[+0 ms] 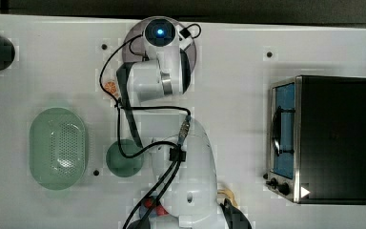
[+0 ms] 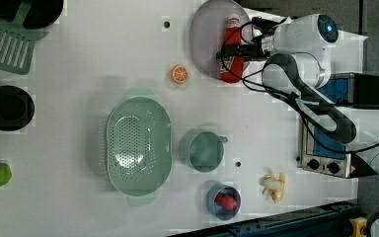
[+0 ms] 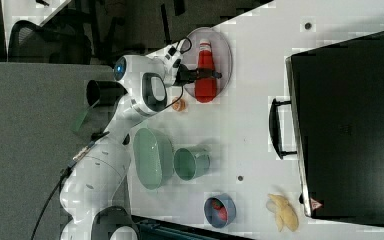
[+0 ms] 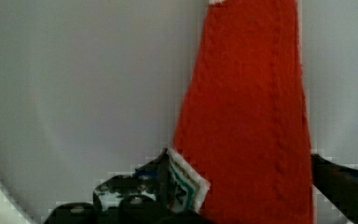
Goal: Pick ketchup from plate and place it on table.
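Left view shows you the one ketchup (image 2: 231, 49) lying flat on the one plate (image 2: 205, 37), near its rim. Your gripper (image 2: 233, 52) is down over the bottle's middle, fingers apart on both sides, nothing clamped yet. I judge this the grasp step: next you must close, then lift clear of the plate toward the bare table (image 2: 79, 98). Beside the plate lies one orange slice (image 2: 179, 74).

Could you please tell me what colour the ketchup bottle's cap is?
The ketchup has a white cap at its narrow end, seen best in the right view.
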